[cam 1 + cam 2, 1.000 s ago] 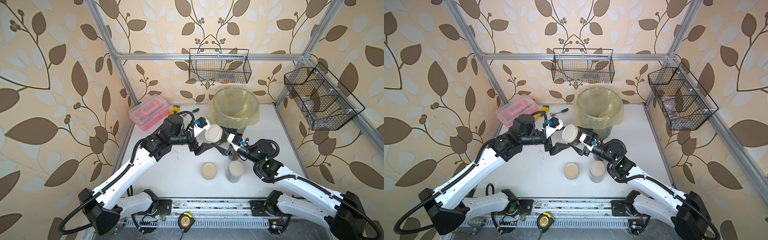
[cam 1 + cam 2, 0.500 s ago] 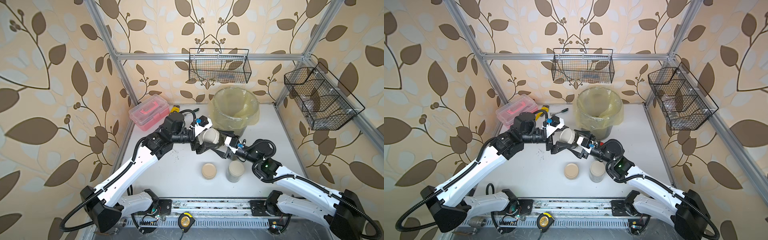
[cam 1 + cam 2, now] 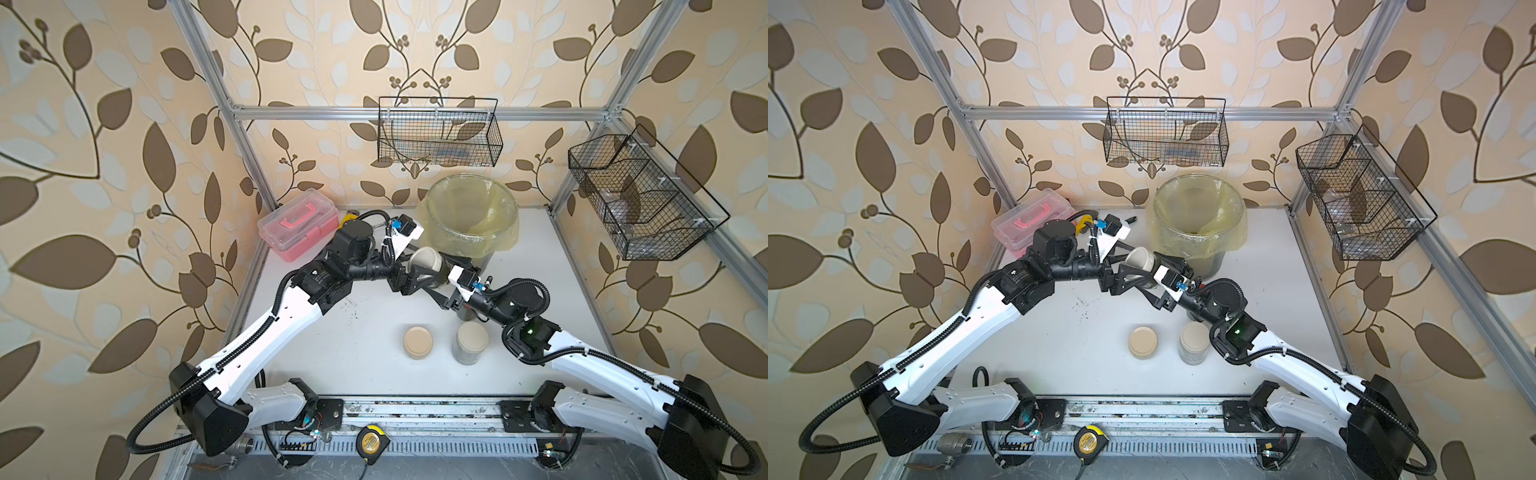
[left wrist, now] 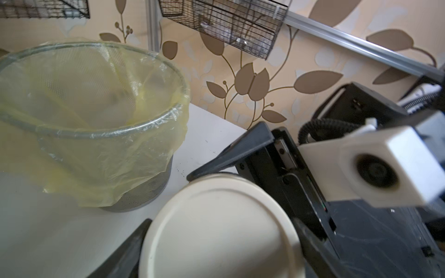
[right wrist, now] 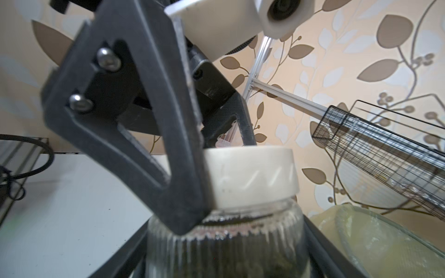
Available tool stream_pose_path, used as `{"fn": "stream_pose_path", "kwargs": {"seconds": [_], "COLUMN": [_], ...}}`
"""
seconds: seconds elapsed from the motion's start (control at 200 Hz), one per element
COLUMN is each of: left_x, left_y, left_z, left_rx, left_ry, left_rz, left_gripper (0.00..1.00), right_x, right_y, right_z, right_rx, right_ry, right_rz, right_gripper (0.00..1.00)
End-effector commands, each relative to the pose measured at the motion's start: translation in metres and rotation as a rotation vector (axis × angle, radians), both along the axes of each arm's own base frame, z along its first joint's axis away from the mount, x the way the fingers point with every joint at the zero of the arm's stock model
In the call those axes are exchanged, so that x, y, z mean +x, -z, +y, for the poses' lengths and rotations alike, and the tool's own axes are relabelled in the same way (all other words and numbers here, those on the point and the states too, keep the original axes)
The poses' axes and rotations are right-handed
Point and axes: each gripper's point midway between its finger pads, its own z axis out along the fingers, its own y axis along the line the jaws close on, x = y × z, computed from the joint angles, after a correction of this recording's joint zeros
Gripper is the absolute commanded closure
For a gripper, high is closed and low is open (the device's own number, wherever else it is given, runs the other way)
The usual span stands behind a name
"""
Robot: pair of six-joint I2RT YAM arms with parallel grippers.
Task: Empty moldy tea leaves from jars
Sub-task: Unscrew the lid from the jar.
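Right wrist view: left end effector has narrowed onto the beige lid; right end effector clamps the jar; unscrewing can start.

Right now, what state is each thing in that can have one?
held jar, lifted, tilted, holding dark leaves.
beige lid, seated on held jar.
left gripper, shut on beige lid.
right gripper, shut on held jar.
standing jar, upright, lidded.
bin, upright, open, lined.
toolbox, shut.
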Motion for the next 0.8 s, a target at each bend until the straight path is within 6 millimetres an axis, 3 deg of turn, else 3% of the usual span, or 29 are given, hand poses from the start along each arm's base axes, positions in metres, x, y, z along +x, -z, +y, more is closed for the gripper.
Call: {"fn": "stream_pose_path", "kwargs": {"seconds": [0.0,0.08,0.22,0.395,0.6,0.795], "left_x": [0.038,0.04,0.039,0.035,0.024,-0.01], "left_y": [-0.029,-0.022,-0.025,-0.033,-0.049,-0.064], "left_z": [0.005,0.0,-0.006,-0.005,0.007,0.026], "left_rx": [-0.159,-0.158,-0.192,-0.18,-0.145,-0.04], "left_ry": [-0.286,-0.294,-0.274,-0.242,-0.217,-0.101], "left_rz": [0.269,0.366,0.384,0.31,0.147,-0.178], "left_gripper": [0.34,0.32,0.26,0.01,0.01,0.01], "right_x": [0.022,0.022,0.017,0.014,0.013,0.006], "right_y": [-0.027,-0.031,-0.032,-0.033,-0.04,-0.046], "right_z": [-0.02,-0.019,-0.013,-0.015,-0.028,-0.036], "right_rx": [0.012,0.025,0.037,0.058,0.101,0.136], "right_ry": [0.218,0.213,0.169,0.164,0.185,0.162], "right_rz": [-0.137,-0.147,-0.142,-0.128,-0.118,-0.118], "right_gripper": [0.71,0.71,0.72,0.71,0.72,0.71]}}
